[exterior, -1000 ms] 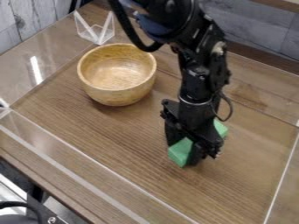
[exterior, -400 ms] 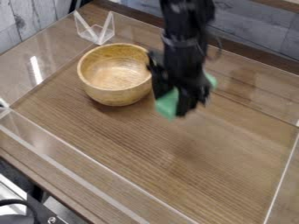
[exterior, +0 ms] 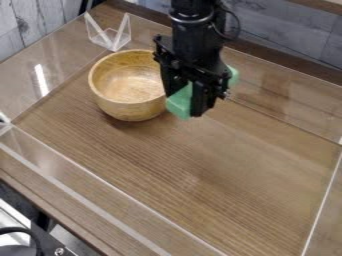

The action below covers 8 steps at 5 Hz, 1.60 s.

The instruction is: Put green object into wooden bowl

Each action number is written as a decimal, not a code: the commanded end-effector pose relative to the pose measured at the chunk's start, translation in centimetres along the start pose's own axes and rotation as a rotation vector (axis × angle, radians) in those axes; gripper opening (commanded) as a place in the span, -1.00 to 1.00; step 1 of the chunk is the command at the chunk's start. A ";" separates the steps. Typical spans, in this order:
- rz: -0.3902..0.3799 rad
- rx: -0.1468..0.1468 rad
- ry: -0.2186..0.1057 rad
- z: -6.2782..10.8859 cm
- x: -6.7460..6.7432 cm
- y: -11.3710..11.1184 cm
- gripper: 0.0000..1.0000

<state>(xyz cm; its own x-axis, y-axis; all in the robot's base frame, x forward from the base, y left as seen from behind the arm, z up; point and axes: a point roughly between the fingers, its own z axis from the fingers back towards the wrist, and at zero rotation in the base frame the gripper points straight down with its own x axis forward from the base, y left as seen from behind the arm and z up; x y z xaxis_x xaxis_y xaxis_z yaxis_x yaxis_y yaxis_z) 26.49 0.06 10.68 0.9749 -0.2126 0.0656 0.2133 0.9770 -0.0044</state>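
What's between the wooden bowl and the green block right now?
In the camera view, nothing: the green block overlaps the right rim of the wooden bowl.

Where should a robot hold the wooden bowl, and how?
I'd go for the thick rim of the wooden bowl on its left side in the picture. Come down from above, one jaw inside and one outside. The bowl sits upright and open, so its rim sticks up, and the robot arm is over on the other side.

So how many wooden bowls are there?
1 wooden bowl. It sits on the table, toward the back, just left of the green object in the picture. The arm could hide something behind it.
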 end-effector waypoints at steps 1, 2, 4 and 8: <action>-0.010 0.022 -0.083 2.9 1.6 0.0 -1.00; -0.029 0.024 -0.083 3.6 1.9 -0.1 -1.00; -0.064 0.026 -0.081 2.7 1.0 0.4 -1.00; 0.008 0.049 -0.076 2.4 1.2 -0.3 -1.00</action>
<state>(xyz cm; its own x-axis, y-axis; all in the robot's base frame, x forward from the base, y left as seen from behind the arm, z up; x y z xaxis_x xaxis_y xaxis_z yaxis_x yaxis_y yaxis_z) 26.52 -0.64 11.54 0.9733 -0.2151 0.0804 0.2135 0.9765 0.0290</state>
